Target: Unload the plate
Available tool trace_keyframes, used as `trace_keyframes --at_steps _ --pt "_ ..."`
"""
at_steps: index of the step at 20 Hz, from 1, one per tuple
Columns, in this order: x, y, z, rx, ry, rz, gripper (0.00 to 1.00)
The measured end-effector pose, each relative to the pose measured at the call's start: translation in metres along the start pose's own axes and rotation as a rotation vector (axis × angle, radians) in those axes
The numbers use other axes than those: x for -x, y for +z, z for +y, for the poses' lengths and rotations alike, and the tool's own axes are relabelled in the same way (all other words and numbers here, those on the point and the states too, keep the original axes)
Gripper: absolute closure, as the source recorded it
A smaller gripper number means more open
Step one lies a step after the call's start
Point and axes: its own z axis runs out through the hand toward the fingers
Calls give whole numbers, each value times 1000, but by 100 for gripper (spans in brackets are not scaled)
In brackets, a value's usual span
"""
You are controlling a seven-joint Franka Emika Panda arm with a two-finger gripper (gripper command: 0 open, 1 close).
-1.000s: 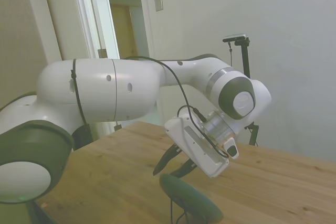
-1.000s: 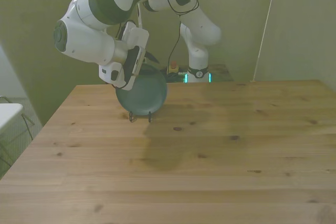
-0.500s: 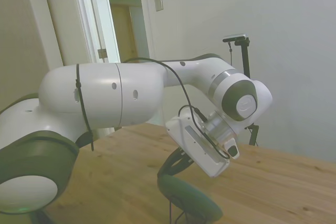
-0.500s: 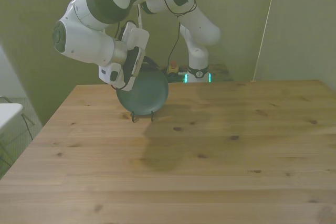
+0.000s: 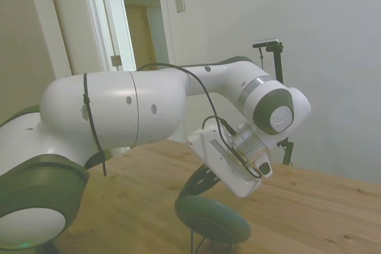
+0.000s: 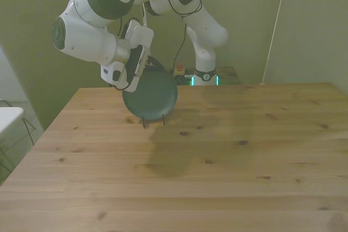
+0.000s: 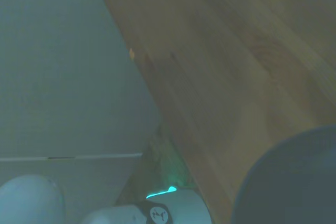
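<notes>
— Where's the plate [image 6: 150,97]?
— Upright on edge in the rack [image 6: 154,121], near the surface's [image 6: 217,156] far edge toward the front view's left.
— And the end effector [image 5: 199,181]?
— Clamped on the plate's upper rim.

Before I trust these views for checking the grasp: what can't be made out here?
- Side view: the fingertips of the gripper are hidden behind the plate; the wire rack is cut off at the bottom edge.
- Front view: the plate hides the fingertip behind it.
- Wrist view: blurred; the plate is cut off at the corner.
</notes>
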Motion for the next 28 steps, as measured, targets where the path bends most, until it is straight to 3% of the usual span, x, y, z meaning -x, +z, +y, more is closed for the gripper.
trace_keyframes --at_steps 15,28 --pt "14 -10 -13 -15 -16 36 100" --pt "29 -37 -28 -51 -15 129 100"
